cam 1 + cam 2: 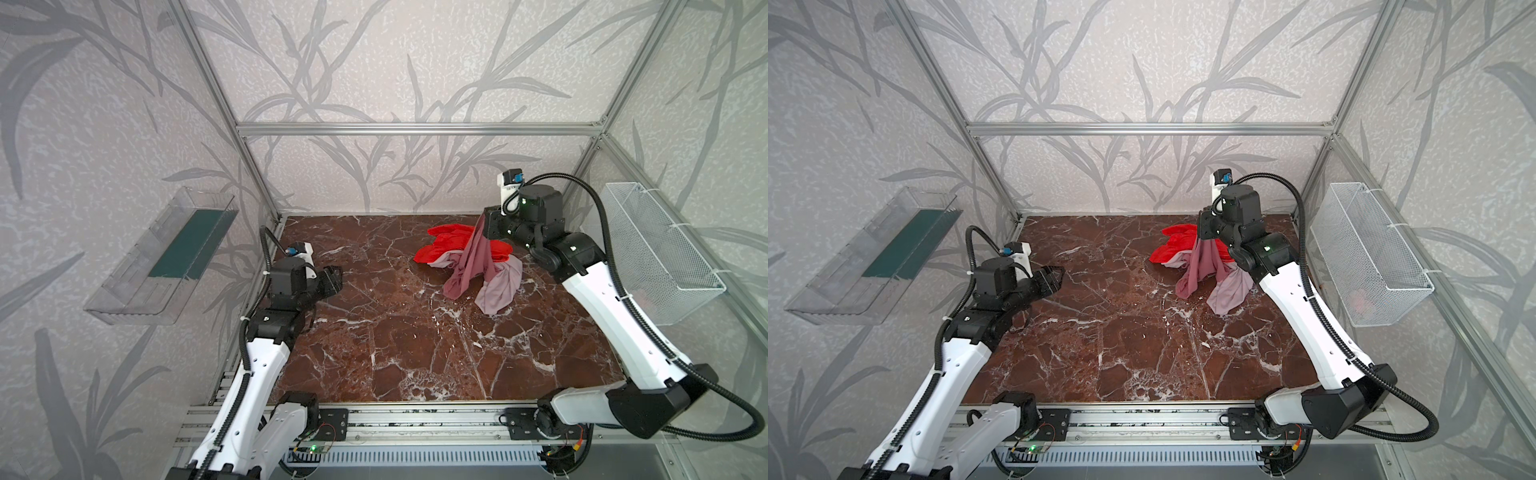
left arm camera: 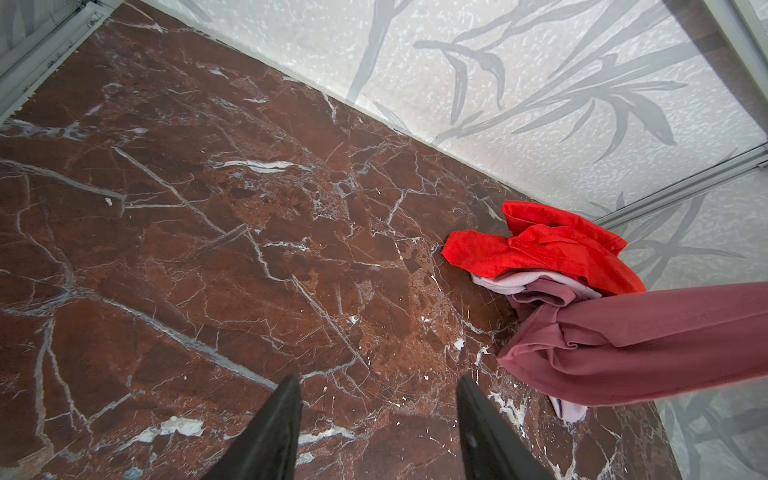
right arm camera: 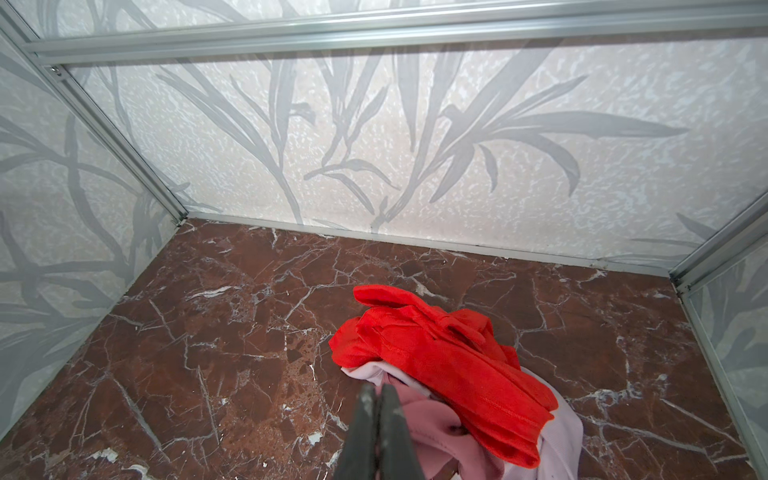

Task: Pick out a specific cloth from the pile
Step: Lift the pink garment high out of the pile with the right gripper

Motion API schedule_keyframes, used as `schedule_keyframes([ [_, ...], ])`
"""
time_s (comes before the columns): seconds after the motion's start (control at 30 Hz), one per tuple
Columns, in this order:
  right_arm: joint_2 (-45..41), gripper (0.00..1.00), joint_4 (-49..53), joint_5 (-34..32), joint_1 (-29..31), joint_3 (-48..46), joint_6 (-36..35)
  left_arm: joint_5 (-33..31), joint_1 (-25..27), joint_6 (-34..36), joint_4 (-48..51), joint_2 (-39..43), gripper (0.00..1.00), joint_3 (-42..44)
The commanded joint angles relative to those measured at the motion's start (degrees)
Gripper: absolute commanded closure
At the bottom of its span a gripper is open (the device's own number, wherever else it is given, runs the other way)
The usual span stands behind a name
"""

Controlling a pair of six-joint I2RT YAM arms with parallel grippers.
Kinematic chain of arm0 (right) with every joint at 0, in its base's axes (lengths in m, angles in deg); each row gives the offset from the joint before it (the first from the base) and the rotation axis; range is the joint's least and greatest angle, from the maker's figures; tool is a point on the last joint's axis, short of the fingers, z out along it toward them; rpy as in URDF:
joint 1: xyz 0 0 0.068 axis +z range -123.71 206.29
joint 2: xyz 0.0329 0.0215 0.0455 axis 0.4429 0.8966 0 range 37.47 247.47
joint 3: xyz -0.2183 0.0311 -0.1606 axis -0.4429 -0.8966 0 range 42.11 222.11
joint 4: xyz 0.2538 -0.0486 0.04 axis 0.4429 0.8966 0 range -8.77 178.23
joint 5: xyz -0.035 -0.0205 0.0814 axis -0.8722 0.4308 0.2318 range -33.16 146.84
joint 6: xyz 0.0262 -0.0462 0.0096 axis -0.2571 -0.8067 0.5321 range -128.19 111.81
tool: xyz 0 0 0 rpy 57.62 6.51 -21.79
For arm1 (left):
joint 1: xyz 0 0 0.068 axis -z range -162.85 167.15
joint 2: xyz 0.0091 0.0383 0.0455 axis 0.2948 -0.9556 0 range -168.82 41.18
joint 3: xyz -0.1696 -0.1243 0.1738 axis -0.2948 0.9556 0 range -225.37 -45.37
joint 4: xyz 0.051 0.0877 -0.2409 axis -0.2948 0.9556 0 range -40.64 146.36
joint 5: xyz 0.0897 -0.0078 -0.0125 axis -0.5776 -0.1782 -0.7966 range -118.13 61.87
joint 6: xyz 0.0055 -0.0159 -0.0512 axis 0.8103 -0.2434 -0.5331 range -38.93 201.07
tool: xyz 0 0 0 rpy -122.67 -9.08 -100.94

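3 leaf-print walls [image 1: 415,174] around veined red-brown marble tabletop [image 1: 395,340] under the pile [image 1: 444,249]

Robot test cell, lab-type setup, not a lived-in room. It is boxed in by an aluminium profile frame [image 1: 415,129]. The far, left and right panels are papered in pale wallpaper [image 1: 374,62] with a grey leaf print. The tabletop [image 1: 395,340] is a red-brown marble-look sheet with white veins. The left arm [image 1: 257,365] and right arm [image 1: 615,316], white and black, are mounted on a slotted rail [image 1: 415,419] along the near edge, with a vented cable duct [image 1: 415,457] nearer still. A clear plastic bin [image 1: 137,286] hangs on the left wall, a white wire basket [image 1: 665,266] on the right.
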Motion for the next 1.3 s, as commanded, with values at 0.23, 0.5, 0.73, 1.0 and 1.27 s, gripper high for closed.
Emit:
schedule_keyframes([
  [0.23,-0.4,1.00,5.4,4.7,-0.5,17.1,-1.4,2.0,0.3,-0.7,3.4,0.1,0.43,-4.1],
  [0.5,4.5,1.00,12.5,5.9,-0.5,35.8,-3.7,2.2,0.3,0.0,4.2,-2.1,0.44,-8.4],
  [0.73,14.1,1.00,20.9,10.5,-0.6,55.6,-3.7,2.8,0.4,0.0,4.4,-3.3,0.45,-10.1],
  [1.0,18.3,1.00,21.5,15.8,2.9,60.6,-3.7,-0.3,0.4,0.9,9.6,1.8,0.45,-11.8],
  [1.27,22.1,1.00,21.3,12.2,14.6,63.9,-7.6,-3.0,0.4,2.5,16.2,6.4,0.45,-13.5],
])
